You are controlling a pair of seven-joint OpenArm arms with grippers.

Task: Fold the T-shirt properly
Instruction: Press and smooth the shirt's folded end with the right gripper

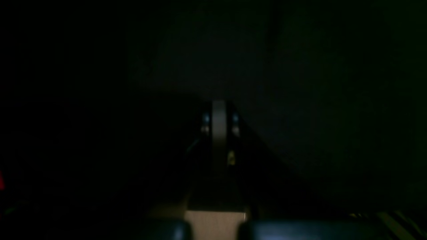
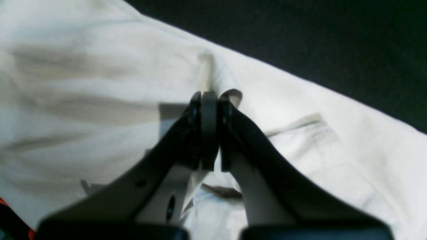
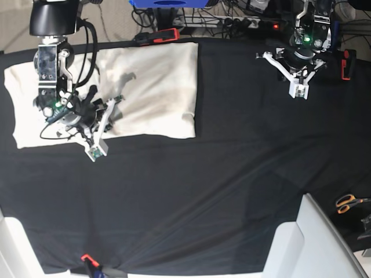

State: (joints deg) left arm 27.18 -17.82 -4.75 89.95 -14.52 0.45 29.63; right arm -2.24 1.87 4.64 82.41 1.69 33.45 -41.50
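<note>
The cream T-shirt (image 3: 151, 87) lies spread on the black tablecloth (image 3: 203, 185) at the far left. My right gripper (image 3: 95, 152) is at the shirt's near edge. In the right wrist view its fingertips are shut (image 2: 210, 96) with a puckered ridge of the T-shirt (image 2: 100, 83) pinched between them, and black cloth shows beyond the hem at the upper right. My left gripper (image 3: 299, 91) hangs at the far right over bare black cloth, away from the shirt. The left wrist view is very dark, and there the left gripper (image 1: 219, 111) has its fingers pressed together on nothing.
Orange-handled scissors (image 3: 348, 202) lie at the right edge. A white panel (image 3: 313, 243) juts in at the bottom right. Red clamps (image 3: 159, 36) (image 3: 346, 63) hold the cloth at the back, beside a blue box (image 3: 168, 3) and cables.
</note>
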